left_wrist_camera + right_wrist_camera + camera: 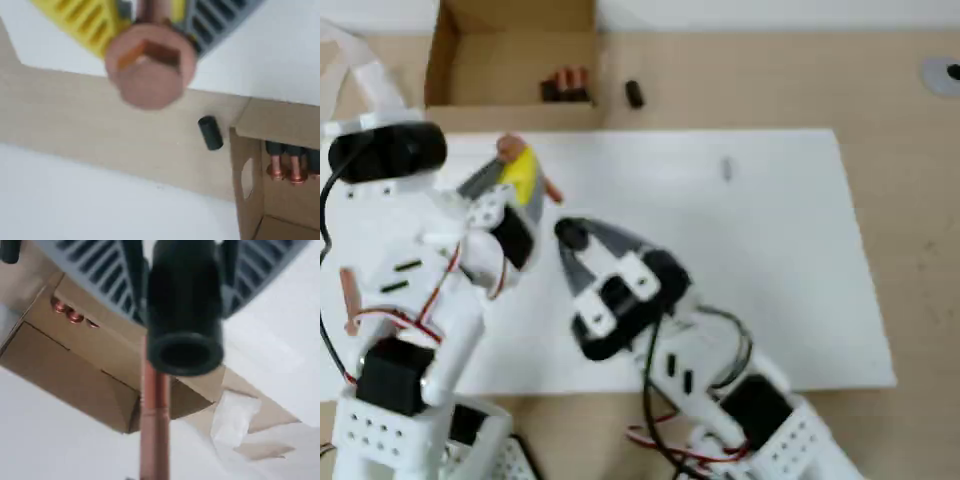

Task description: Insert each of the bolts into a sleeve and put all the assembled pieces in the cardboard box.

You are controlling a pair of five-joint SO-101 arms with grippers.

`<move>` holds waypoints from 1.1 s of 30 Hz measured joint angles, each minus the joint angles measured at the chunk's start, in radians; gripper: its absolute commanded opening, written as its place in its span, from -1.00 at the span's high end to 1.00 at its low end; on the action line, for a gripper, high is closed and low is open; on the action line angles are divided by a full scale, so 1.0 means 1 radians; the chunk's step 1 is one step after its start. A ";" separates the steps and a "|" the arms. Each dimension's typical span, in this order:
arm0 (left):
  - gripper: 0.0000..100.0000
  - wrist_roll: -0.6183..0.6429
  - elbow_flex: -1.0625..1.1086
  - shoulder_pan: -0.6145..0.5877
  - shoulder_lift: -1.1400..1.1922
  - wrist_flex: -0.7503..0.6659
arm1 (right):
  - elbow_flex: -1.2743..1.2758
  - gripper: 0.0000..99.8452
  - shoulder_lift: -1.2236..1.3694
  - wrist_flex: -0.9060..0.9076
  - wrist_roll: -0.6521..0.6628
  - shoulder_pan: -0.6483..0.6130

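Note:
My left gripper [516, 166] is shut on a copper bolt [510, 150], held between a yellow and a grey finger; its wide head [150, 65] faces the left wrist camera. My right gripper [574, 238] is shut on a black sleeve [185, 315], with the open end towards its camera. The bolt's shaft [155, 415] points at the sleeve and ends just short of it in the high view. The cardboard box [445, 60] stands at the back left with assembled pieces [566, 85] inside. A loose black sleeve [634, 94] lies right of the box.
A white mat [750, 260] covers the middle of the wooden table. Another copper bolt [348, 298] lies at the mat's left edge beside the left arm. The box wall [247, 175] and the loose sleeve [210, 132] lie beyond the held bolt.

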 measured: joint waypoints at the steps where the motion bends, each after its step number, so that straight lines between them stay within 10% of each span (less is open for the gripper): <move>1: 0.99 0.000 0.000 -0.002 0.000 0.000 | 0.009 0.98 -0.002 0.000 0.000 0.000; 33: 0.99 -0.012 -0.178 0.107 0.000 0.189 | 0.038 0.98 -0.006 -0.003 -0.100 -0.005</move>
